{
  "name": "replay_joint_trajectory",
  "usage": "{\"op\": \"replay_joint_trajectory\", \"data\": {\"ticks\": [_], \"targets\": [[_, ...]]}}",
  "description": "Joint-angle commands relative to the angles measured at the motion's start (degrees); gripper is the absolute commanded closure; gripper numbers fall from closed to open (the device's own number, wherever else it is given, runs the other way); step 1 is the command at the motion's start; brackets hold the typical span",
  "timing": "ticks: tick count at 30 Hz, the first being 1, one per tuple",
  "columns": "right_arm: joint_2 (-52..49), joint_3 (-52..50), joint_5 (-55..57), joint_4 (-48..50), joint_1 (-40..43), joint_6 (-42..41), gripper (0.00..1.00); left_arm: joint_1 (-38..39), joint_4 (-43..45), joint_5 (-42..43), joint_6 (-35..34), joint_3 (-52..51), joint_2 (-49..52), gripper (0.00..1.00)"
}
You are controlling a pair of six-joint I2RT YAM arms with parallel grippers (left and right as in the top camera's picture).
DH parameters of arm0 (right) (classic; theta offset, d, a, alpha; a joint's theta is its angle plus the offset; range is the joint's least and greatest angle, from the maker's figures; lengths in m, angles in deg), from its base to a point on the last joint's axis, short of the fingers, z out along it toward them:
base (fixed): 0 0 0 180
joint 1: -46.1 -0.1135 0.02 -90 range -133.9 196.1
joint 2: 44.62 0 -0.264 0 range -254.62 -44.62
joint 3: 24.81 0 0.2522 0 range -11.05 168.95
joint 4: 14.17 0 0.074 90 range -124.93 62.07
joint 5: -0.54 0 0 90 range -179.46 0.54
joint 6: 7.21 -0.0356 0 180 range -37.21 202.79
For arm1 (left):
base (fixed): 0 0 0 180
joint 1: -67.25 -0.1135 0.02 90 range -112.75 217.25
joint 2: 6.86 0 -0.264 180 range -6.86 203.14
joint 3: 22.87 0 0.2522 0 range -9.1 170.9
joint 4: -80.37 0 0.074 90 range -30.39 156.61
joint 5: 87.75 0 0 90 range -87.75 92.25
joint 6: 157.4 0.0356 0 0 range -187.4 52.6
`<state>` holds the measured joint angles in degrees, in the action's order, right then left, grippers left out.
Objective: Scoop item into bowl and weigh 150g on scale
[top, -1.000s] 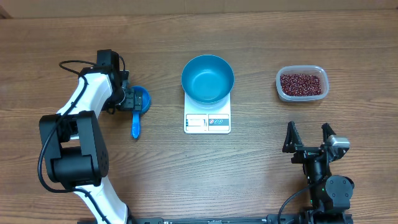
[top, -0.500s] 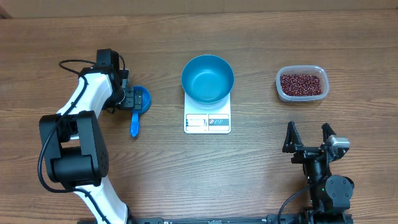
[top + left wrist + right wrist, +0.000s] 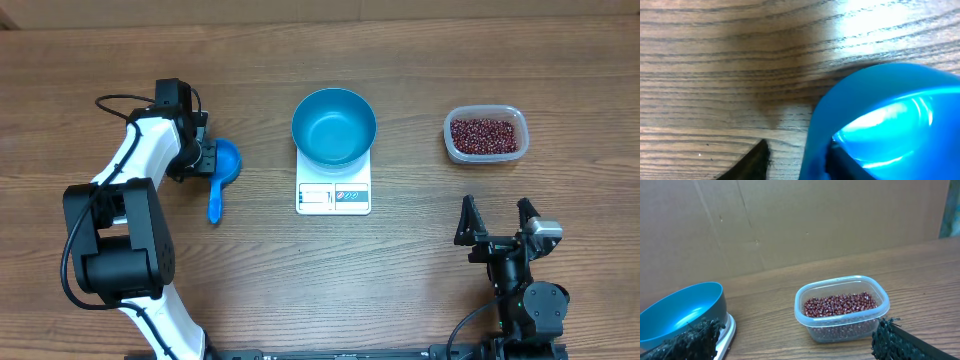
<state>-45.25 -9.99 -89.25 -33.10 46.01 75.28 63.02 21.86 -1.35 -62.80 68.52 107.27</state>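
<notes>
The left gripper (image 3: pixel 207 158) straddled the cup wall of the scoop (image 3: pixel 224 168), jaws partly apart; clamped or not, I could not tell; the handle ran back toward the robot; the beans (image 3: pixel 485 133) lay in the tub (image 3: pixel 450 145) far right, nearer the wide-open right gripper (image 3: pixel 495 222); the bowl (image 3: pixel 334 125) sat on the scale (image 3: pixel 333 197) between them.

You have bright, even light from above on the bench (image 3: pixel 250 280), with only short soft shadows, but your left wrist view is so close that the scoop (image 3: pixel 890 100) blurs under white glare, while the fingers (image 3: pixel 690 342) in your right wrist view are fairly sharp.
</notes>
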Motion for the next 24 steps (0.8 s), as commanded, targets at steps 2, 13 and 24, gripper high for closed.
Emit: {"op": "replay_joint_trajectory", "data": {"ticks": [2, 13, 24], "targets": [[0.5, -0.6, -0.3, 0.3, -0.3, -0.4, 0.0, -0.3, 0.1, 0.7, 0.1, 1.3, 0.7, 0.78], [0.5, -0.6, -0.3, 0.3, -0.3, -0.4, 0.0, -0.2, -0.1, 0.7, -0.1, 1.3, 0.6, 0.96], [0.5, -0.6, -0.3, 0.3, -0.3, -0.4, 0.0, -0.2, -10.6, 0.7, -2.4, 13.9, 0.1, 0.96]]}}
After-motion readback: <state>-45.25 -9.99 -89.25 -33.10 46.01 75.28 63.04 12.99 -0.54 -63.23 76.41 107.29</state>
